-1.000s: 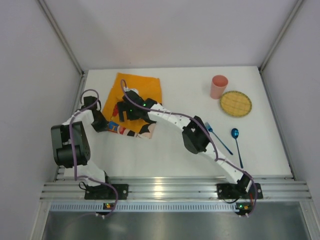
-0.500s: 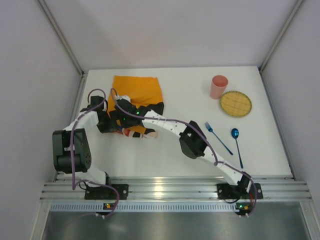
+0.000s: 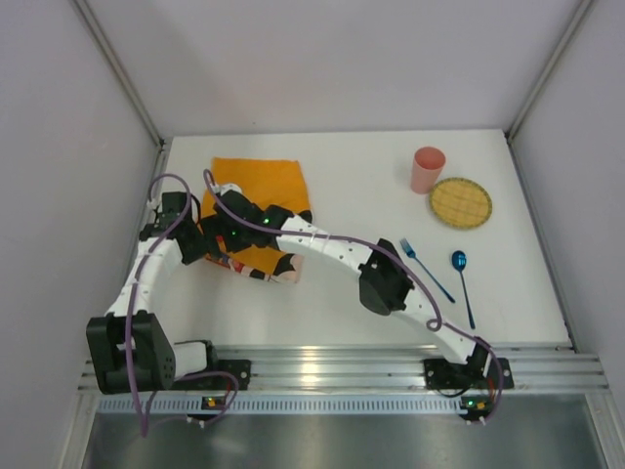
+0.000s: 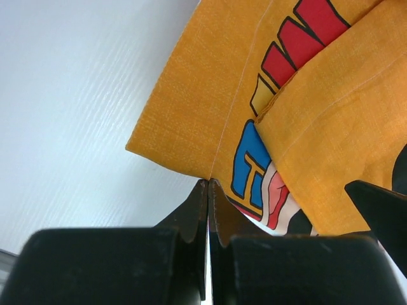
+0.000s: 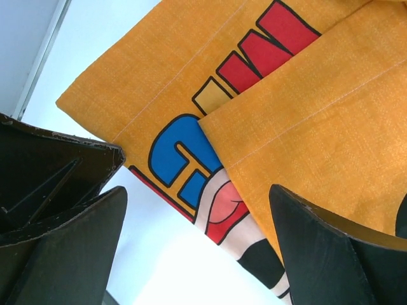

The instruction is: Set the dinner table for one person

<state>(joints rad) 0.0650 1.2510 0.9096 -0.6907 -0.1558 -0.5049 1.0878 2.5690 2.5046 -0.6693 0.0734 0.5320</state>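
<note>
The table (image 3: pixel 361 195) spans the whole work area beneath both arms. The orange cloth (image 3: pixel 262 182) lies partly folded on its far-left area. The left gripper (image 4: pixel 208 185) has its jaws clenched on the cloth's edge. The right gripper (image 5: pixel 198 188) has its jaws released, spread above the cloth.

Pale grey panel walls (image 3: pixel 342 59) on three sides, metal corner posts (image 3: pixel 117 68), ribbed aluminium rail (image 3: pixel 342 371) along near edge, even light

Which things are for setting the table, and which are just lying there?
For the job: table, cloth, cup, plate, fork, spoon.
Just there: rail, wall.
</note>
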